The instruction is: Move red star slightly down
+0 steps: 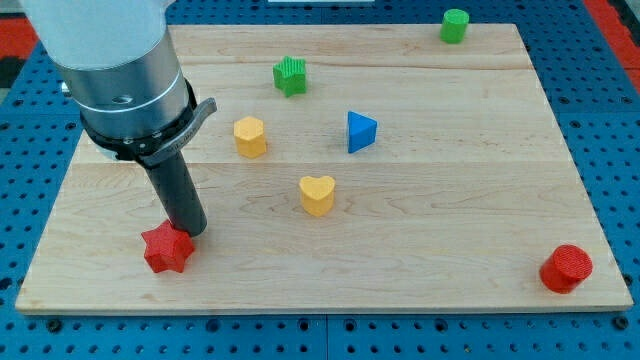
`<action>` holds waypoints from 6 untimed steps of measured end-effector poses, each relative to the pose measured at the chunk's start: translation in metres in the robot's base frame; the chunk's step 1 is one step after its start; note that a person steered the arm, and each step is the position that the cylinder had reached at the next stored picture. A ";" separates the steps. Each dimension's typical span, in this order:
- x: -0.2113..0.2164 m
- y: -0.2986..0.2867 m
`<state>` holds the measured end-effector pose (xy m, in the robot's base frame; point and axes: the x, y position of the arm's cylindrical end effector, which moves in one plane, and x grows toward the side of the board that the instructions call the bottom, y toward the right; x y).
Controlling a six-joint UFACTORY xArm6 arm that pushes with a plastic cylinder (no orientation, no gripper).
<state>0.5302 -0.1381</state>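
Red star (166, 249) on pale wooden board (450, 200), blue pegboard (620, 100) around.

Wooden surface (480, 180) carrying, far left of centre, green star (290, 76); far right, green cylinder (455, 25); mid-board, yellow hexagon (250, 137), blue triangle (361, 132), yellow heart (318, 195); near right corner, red cylinder (566, 268).

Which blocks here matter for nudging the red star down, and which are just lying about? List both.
In the job:
red star
my tip, touching the star's upper right edge

Lying about:
green star
green cylinder
yellow hexagon
yellow heart
blue triangle
red cylinder
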 end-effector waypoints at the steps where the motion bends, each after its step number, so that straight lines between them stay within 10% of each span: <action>1: 0.000 0.008; 6: 0.031 -0.027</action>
